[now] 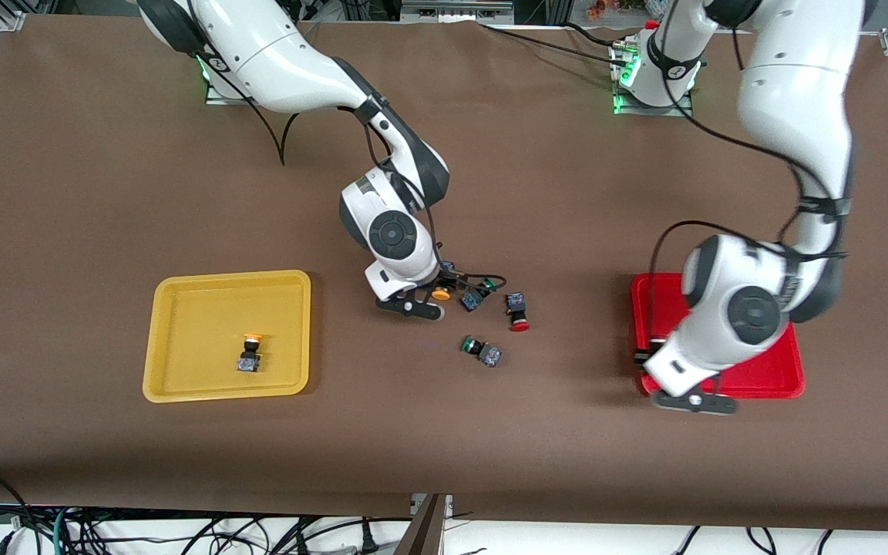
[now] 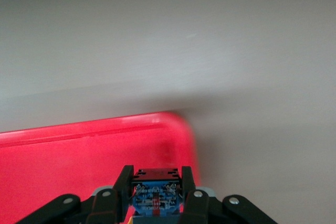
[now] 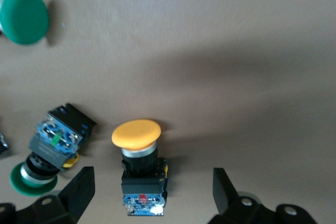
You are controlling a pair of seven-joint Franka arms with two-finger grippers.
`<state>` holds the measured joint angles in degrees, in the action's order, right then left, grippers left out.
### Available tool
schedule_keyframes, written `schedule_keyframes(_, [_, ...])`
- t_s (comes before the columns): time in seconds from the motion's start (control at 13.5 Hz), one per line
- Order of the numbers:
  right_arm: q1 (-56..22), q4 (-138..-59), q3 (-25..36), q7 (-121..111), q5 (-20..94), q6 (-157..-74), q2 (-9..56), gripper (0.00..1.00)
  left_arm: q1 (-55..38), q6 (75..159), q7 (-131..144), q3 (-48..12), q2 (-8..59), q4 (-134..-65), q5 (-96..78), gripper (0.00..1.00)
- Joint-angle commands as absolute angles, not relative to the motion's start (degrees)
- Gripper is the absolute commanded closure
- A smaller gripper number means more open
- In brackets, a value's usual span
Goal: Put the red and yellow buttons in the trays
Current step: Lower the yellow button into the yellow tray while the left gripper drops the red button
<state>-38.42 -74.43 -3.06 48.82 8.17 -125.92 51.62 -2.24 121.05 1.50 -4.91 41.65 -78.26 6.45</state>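
Observation:
My right gripper [image 3: 152,184] is open, low over the table's middle. Its fingers stand on either side of a yellow-capped button [image 3: 137,153] that lies on the cloth [image 1: 439,293]. A second yellow button [image 1: 250,351] lies in the yellow tray [image 1: 182,293]. A red-capped button [image 1: 519,312] lies on the cloth near the middle. My left gripper [image 2: 156,179] is shut on a button's black-and-blue body [image 2: 156,192] above a corner of the red tray [image 2: 79,156], which also shows in the front view [image 1: 768,374]. That button's cap is hidden.
Two green-capped buttons lie by the middle cluster: one [image 1: 475,297] beside the right gripper, also in the right wrist view [image 3: 52,140], and one [image 1: 482,351] nearer the front camera. A green cap [image 3: 23,15] shows farther off. A black cable loops by the cluster.

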Motion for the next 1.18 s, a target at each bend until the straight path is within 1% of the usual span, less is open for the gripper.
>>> schedule_keyframes(0.0, [-39.5,-77.1,-2.9,50.6,8.4,-128.6,51.0,0.05,5.7,121.0,-9.2,-8.2,38.5,-84.2,6.4,1.0])
schedule_keyframes(0.07, [-39.5,-77.1,-2.9,50.6,8.4,-128.4,51.0,0.15,8.4,121.1,-12.5,-8.4,38.1,-85.6,6.4,1.0])
schedule_keyframes(0.22, [-39.2,-77.1,-2.7,50.4,8.3,-128.1,51.0,0.44,14.6,121.3,-16.0,-11.1,37.8,-88.1,6.4,1.0])
schedule_keyframes(0.44, [-38.3,-77.2,-2.4,49.1,8.1,-127.7,50.6,0.82,18.5,122.9,-17.6,-11.4,37.9,-90.3,7.1,0.99])
schedule_keyframes(0.52, [-37.5,-77.0,-1.9,48.5,7.6,-125.8,50.0,0.89,20.2,124.7,-18.4,-11.4,37.9,-92.2,7.3,0.99])
schedule_keyframes(0.59, [-36.2,-76.6,-1.4,46.3,7.6,-122.6,48.9,0.93,21.3,127.2,-19.3,-11.4,38.0,-94.2,7.2,0.99])
schedule_keyframes(0.74, [-32.0,-76.6,-1.4,38.9,7.6,-117.4,46.2,0.93,23.0,132.1,-19.5,-11.6,37.8,-98.7,7.2,0.99])
schedule_keyframes(0.81, [-29.5,-76.6,-1.0,33.6,7.5,-114.6,45.1,0.93,23.3,133.2,-19.5,-11.5,37.8,-99.8,7.2,0.96])
schedule_keyframes(0.89, [-27.0,-76.7,0.0,27.4,7.5,-111.3,44.4,0.92,23.8,133.8,-19.5,-11.5,38.1,-100.4,7.2,0.89])
schedule_keyframes(0.96, [-25.4,-76.8,1.5,21.6,7.4,-108.6,43.6,0.92,23.8,134.1,-19.4,-11.6,38.3,-100.4,7.1,0.68])
schedule_keyframes(1.03, [-24.8,-77.2,4.3,16.5,7.4,-107.6,42.9,0.92,23.6,134.0,-19.0,-11.7,38.3,-100.2,6.9,0.42])
schedule_keyframes(1.11, [-24.8,-78.0,6.7,11.6,7.6,-107.2,42.7,0.92,23.2,133.6,-18.5,-12.0,38.1,-99.6,6.6,0.07])
